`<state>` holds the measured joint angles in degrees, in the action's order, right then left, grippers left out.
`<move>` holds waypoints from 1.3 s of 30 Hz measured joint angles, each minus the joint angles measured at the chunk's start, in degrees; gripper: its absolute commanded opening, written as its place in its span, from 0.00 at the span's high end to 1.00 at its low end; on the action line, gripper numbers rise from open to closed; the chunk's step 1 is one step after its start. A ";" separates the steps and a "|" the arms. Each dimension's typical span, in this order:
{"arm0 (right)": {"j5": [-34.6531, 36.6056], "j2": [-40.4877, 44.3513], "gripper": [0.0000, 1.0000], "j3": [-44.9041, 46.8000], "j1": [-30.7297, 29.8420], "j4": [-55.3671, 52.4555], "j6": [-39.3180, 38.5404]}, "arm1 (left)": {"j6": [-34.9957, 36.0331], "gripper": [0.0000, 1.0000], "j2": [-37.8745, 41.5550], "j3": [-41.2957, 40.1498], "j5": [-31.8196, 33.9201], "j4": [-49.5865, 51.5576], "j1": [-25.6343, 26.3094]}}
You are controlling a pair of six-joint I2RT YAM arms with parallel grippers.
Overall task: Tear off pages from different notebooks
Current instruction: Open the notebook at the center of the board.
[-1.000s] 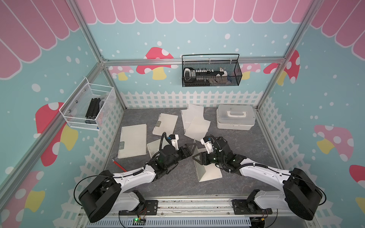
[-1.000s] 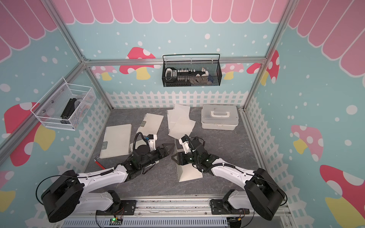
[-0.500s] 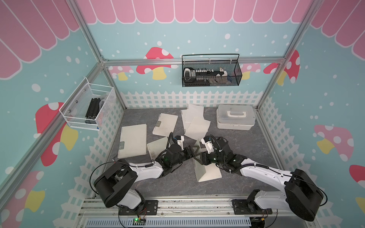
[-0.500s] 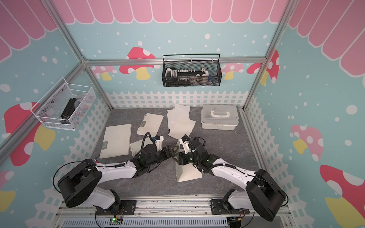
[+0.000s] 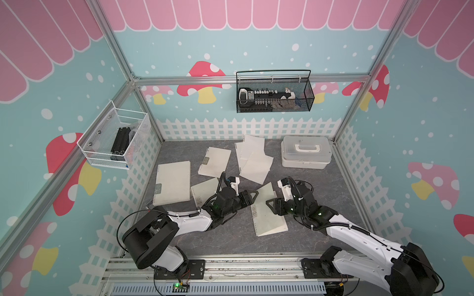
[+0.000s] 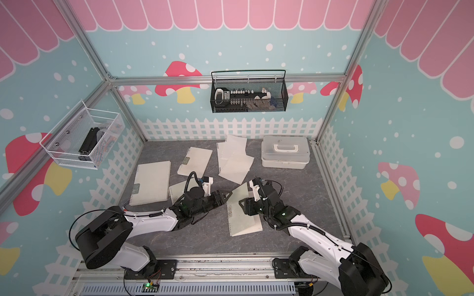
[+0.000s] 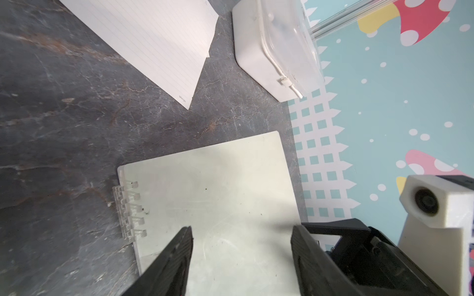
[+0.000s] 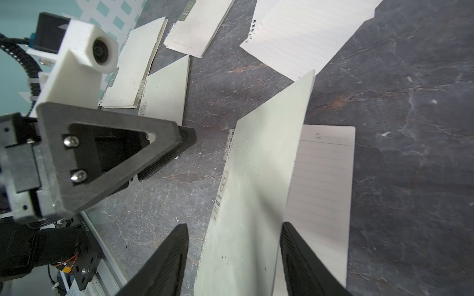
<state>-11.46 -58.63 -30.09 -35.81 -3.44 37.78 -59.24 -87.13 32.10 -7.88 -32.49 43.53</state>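
Grey desk (image 5: 230,243): notebook (image 5: 269,223) coil edge (image 7: 128,210) faces nearer left pincer (image 7: 241,229), released; right pincer (image 8: 234,225), released, astride raised cover (image 8: 256,166).

The left arm (image 5: 187,223) has stretched further right, bringing the left gripper (image 5: 253,195) up beside the coil edge of the open notebook (image 5: 272,224). The right gripper (image 5: 269,203) has drawn back rightward, so more of the raised cover (image 5: 264,193) shows.
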 measured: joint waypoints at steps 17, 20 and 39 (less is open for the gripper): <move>-14.58 -11.98 0.41 -1.33 -6.45 18.25 2.29 | -0.52 0.01 15.17 -8.02 2.36 -0.61 -2.25; -15.91 -15.28 0.39 -4.09 -9.07 19.17 1.44 | -0.35 0.01 18.56 -10.12 3.58 0.15 -2.25; -6.14 -4.39 0.33 -0.59 -2.56 11.17 0.00 | 3.91 0.52 25.00 -13.09 6.40 9.01 -5.64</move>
<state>-17.61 -63.02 -30.68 -38.37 7.73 37.78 -55.33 -62.13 19.00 -1.48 -23.49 37.89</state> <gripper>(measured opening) 0.670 0.551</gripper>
